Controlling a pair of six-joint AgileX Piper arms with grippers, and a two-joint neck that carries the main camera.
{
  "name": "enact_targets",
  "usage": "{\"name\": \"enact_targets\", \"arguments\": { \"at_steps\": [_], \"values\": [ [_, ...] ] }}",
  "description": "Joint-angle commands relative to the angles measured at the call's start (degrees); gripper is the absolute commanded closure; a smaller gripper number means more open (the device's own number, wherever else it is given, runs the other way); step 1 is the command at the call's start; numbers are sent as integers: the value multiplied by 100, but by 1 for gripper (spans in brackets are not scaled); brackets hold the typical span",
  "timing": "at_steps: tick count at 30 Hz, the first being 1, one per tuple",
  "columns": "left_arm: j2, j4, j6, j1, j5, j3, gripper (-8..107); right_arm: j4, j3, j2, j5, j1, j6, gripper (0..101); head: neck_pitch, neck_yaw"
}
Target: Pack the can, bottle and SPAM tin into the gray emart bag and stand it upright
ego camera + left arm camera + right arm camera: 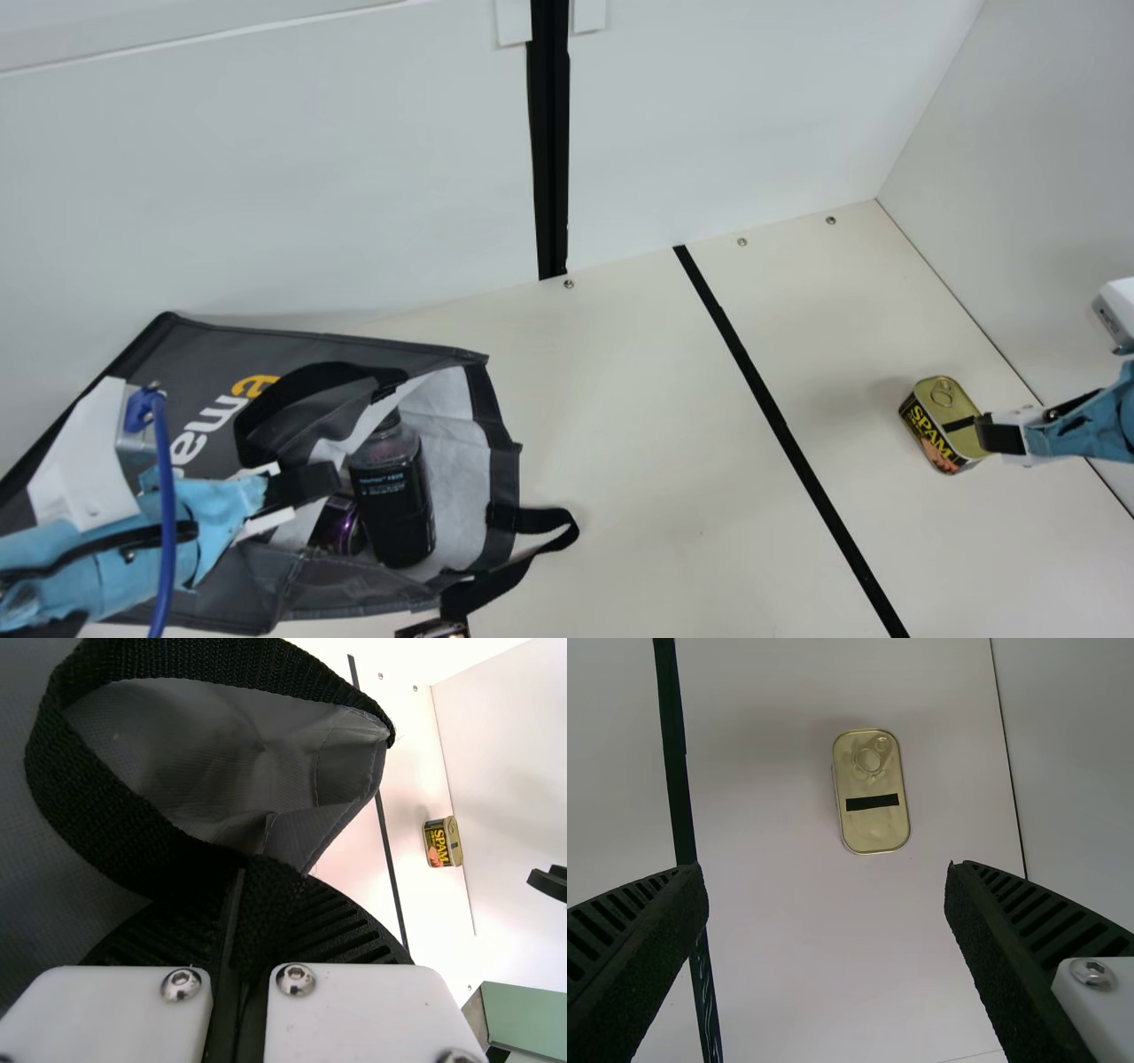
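Single SPAM tin [941, 424] on the table, one bottle [392, 496] and one can [338, 525] in the gray emart bag [292, 350]

The tin has a gold lid with one pull ring and one black strip, the lid facing up; yellow lettering runs over its dark side label. It sits between the black line [780, 416] and the right wall [1028, 221]. The right gripper [999, 434] is spread wide above it, holding nothing. The bag lies on its side, mouth open, with yellow and white letters outside and a pale lining. Inside, the dark bottle carries small pale print, beside the shiny purple can. Of its two black handles, one [93, 811] is pinched in the closed left gripper [306, 483]; the other [554, 523] rests on the table [638, 496]
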Motion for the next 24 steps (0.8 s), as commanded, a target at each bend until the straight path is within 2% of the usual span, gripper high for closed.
{"name": "enact_targets", "arguments": {
  "at_steps": [1, 8, 24],
  "values": [
    [0, 0, 0, 0, 0, 0, 107, -27, -9, 57, 12, -17, -39, 6, -130, -5],
    [0, 0, 0, 0, 0, 0, 107, -142, -52, 286, 6, -34, -147, 6, -130, -5],
    [0, 0, 0, 0, 0, 0, 107, -481, 154, 869, -575, 220, -121, 6, -130, -5]
  ]
}}
